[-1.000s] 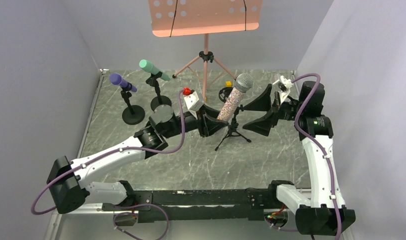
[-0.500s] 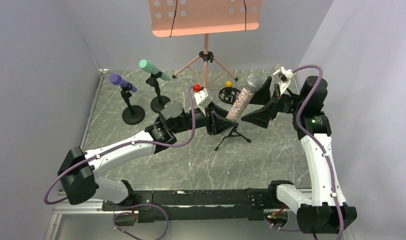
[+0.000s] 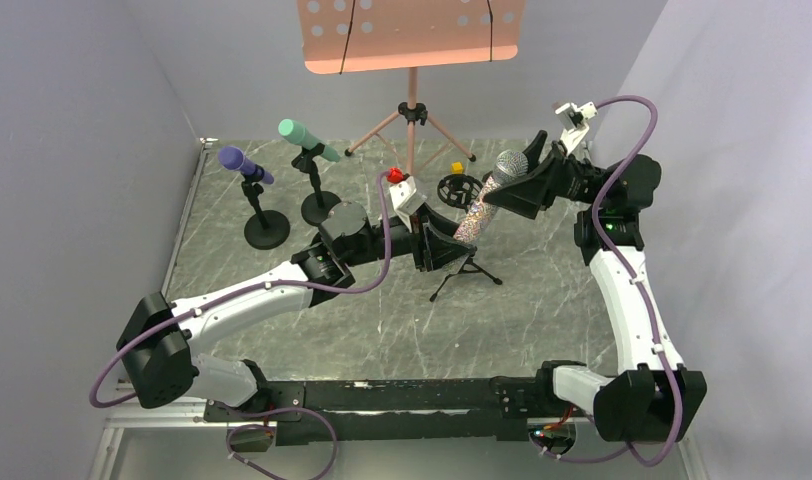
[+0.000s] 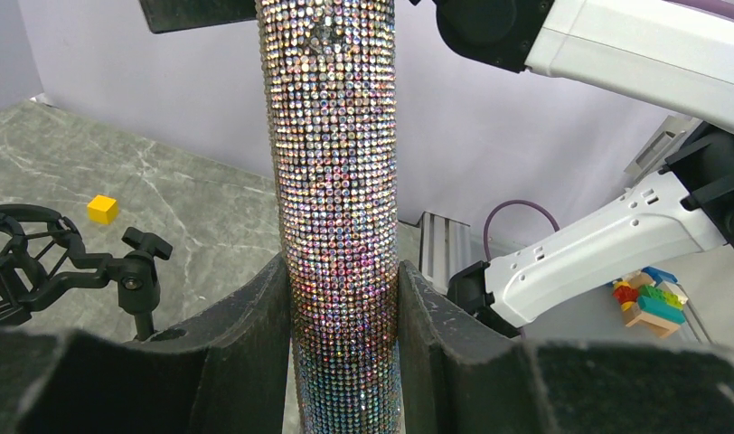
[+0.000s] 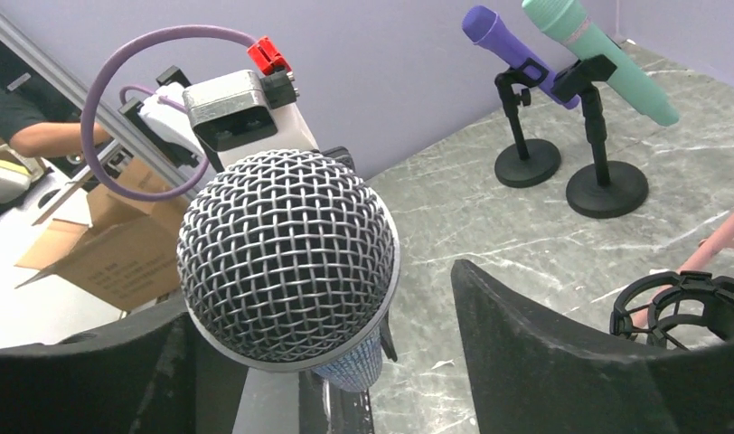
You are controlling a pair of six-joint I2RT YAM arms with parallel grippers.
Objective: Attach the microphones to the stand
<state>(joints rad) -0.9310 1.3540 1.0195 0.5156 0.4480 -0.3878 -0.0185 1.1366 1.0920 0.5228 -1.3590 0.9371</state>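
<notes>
Glitter mic [image 3: 485, 198] leans tilted above the tripod stand [image 3: 465, 272] in the middle of the counter [image 3: 382, 325], its body pinched low down by the left jaws. Right jaws stand spread around its mesh head [image 5: 287, 258], which sits close against one side with a gap at the other. Purple mic [image 3: 244, 165] and green mic [image 3: 307, 139] sit clipped in round-based stands [image 3: 266, 228] at the far left.

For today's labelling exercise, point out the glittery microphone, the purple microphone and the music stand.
glittery microphone [image 4: 336, 181], left wrist view, on its sparkly handle
purple microphone [image 3: 239, 163], top view, on its upper body
music stand [image 3: 412, 35], top view, on its pink tray
</notes>
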